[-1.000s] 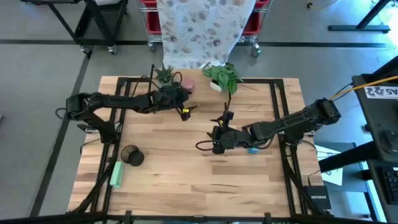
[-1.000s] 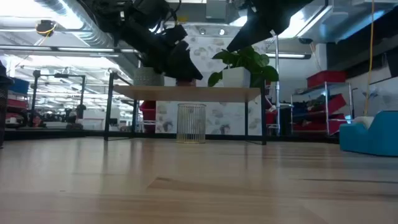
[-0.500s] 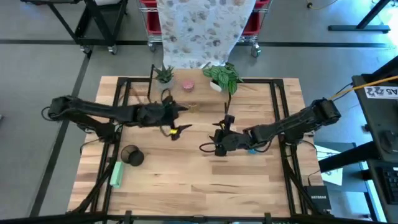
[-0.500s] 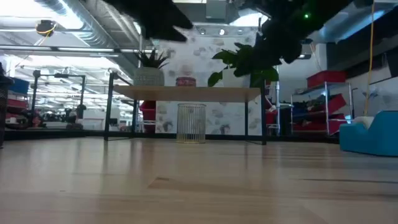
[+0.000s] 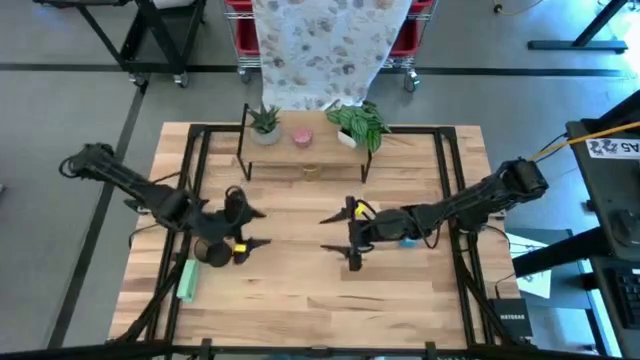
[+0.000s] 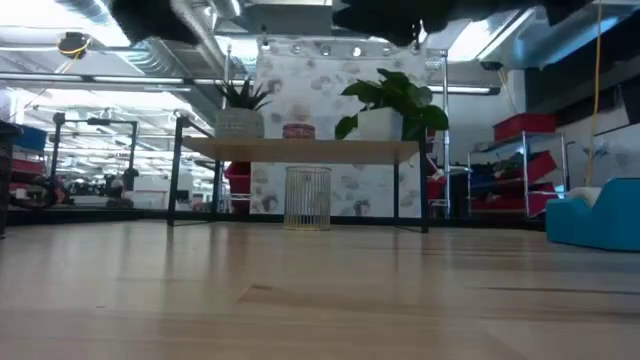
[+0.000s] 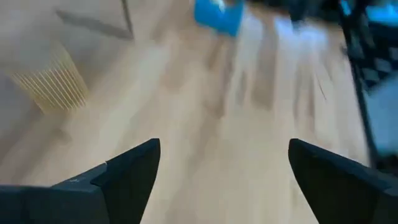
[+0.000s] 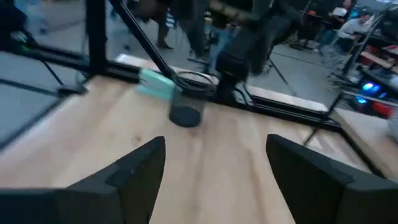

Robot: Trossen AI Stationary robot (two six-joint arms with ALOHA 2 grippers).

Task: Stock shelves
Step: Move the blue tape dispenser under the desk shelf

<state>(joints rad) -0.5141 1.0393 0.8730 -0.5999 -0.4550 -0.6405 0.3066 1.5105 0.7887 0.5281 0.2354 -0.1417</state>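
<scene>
wood-topped shelves stand at the counter's far edge, carrying two plants and a pink pot. left hand, open and empty, has drawn back from them to the black mesh cup near the left edge, likely the next item; right hand waits open mid-counter.

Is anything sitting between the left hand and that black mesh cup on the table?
Nothing visible. The left hand is open right beside the black mesh cup, with only bare table between them. The green block lies on the cup's far side.
</scene>
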